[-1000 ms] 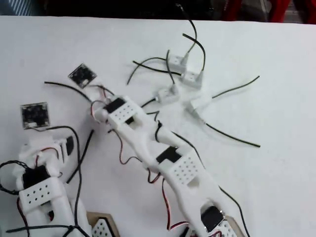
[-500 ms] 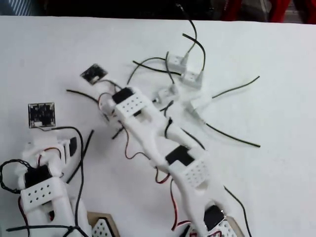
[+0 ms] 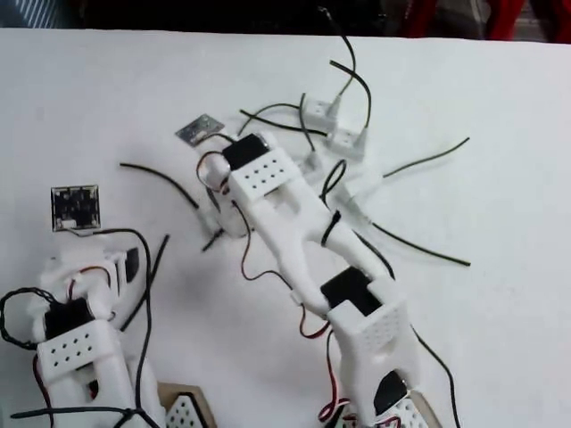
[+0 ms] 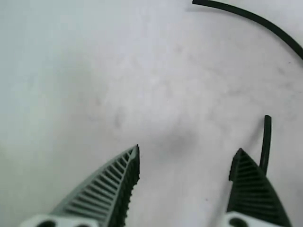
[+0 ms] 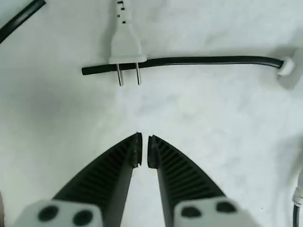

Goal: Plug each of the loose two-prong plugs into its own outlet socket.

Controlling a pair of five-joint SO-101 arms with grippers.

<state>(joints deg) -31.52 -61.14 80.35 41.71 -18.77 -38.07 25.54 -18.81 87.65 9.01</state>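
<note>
The right claw (image 5: 144, 151) is pressed together, empty, near a white plug (image 5: 125, 46) whose prongs lie across a black cable (image 5: 199, 60). The left claw (image 4: 185, 161) is spread above the desk (image 4: 94, 71).

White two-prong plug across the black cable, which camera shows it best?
Right wrist view: the plug lies with both prongs clear across the black cable. In the high view I cannot pick it out; the left wrist view faces table elsewhere.

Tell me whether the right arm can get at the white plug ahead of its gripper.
Probably yes: bare table lies between the right gripper and the plug, though its shut jaws must open first.
</note>
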